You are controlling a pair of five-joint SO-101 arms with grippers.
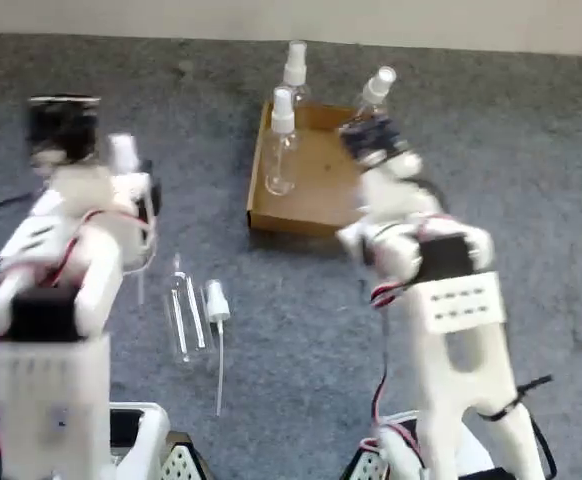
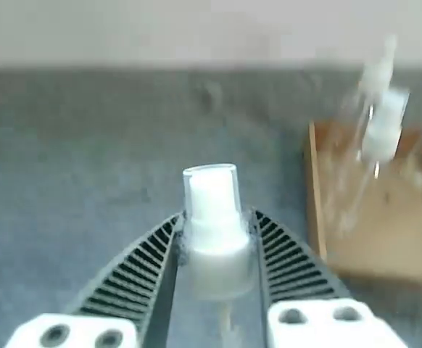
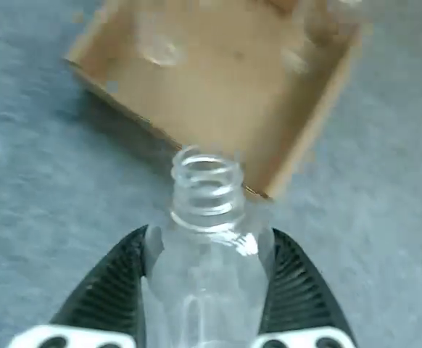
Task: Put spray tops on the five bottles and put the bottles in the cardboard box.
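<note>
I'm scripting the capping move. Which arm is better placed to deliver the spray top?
Left. Its jaws clamp a spray top, while the right jaws hold the uncapped bottle by the cardboard box, ready to receive it.

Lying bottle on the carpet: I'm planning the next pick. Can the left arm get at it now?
Likely reach, yes, but not grasp: nothing covers the lying bottle beside the left arm, but the left claw is shut on a spray top.
</note>
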